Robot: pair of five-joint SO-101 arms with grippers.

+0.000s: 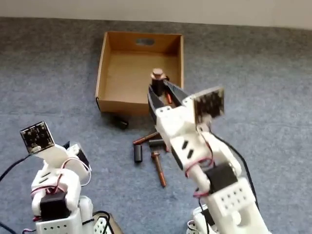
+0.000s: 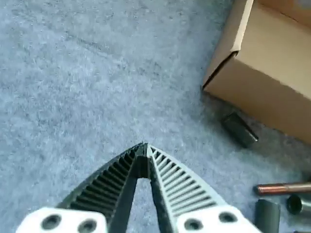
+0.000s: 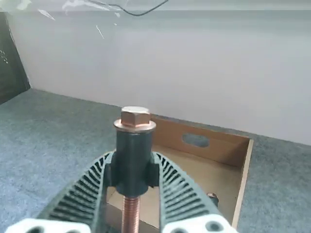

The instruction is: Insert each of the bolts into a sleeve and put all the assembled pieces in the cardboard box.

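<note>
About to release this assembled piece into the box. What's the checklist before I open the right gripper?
1. Seating: ok, bolt head rests on the sleeve top.
2. Hold: ok, right gripper shut on the sleeve.
3. Piece over cardboard box: cannot tell; high view puts it near the front right corner.
4. Left arm clearance: ok, left gripper shut over carpet, apart from the box.
5. Remaining parts: not ok, loose bolt and loose sleeve lie before the box.

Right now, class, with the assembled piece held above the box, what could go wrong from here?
The right hand grips only the sleeve; the bolt hangs by its head, so tilting might let it slide out. It seems close to the cardboard box front edge; dropped here it may clip the rim. Lowering, the arm could scatter the loose bolt beside it.
</note>
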